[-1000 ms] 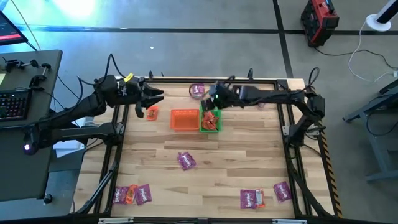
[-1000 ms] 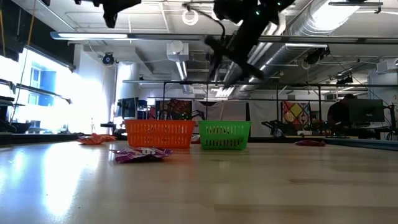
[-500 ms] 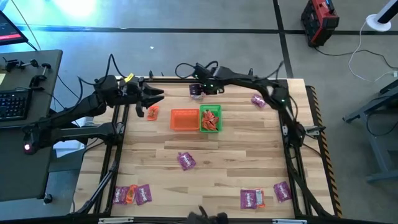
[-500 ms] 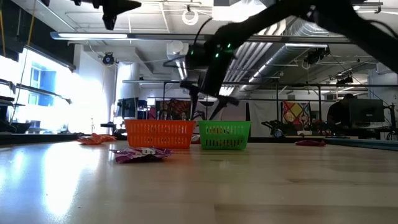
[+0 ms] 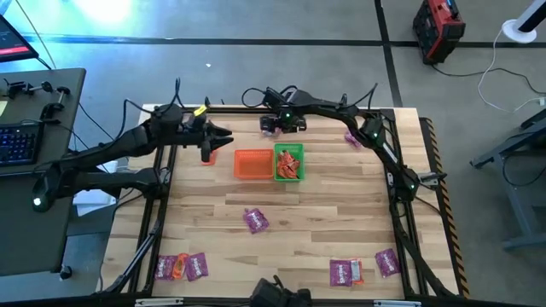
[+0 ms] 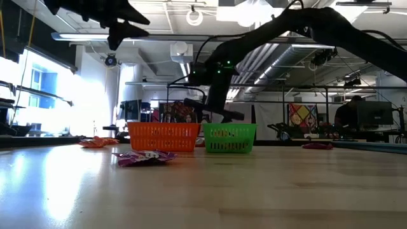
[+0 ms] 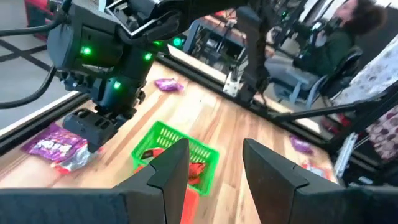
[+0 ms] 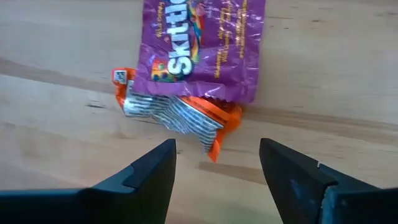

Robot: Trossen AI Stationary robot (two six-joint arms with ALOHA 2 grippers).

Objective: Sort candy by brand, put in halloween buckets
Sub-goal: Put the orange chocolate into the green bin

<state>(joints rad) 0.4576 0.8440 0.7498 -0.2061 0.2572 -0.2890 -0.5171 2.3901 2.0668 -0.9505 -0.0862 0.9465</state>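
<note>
My right gripper (image 8: pixel 217 163) is open and hovers close over a purple packet (image 8: pixel 202 43) that lies on top of an orange-red packet (image 8: pixel 186 115) at the table's far edge (image 5: pixel 271 125). My left gripper (image 5: pixel 223 139) is open and held above the table, left of the buckets and close to an orange-red packet (image 5: pixel 207 154). The orange bucket (image 5: pixel 252 164) and the green bucket (image 5: pixel 289 164) stand side by side on the table. The green one holds several orange-red packets (image 7: pixel 194 169).
Loose purple packets lie mid-table (image 5: pixel 255 221), by the far right rail (image 5: pixel 354 137), at the near left (image 5: pixel 195 266) with an orange one (image 5: pixel 169 268), and at the near right (image 5: pixel 345 273) (image 5: pixel 386 262). Metal frame rails run round the table. A person sits beyond it (image 7: pixel 339 37).
My right gripper has swung from above the green bucket toward the table's far edge and come down over the purple packet there. My left gripper has shifted a little to the right, toward the buckets. No candy has moved.
</note>
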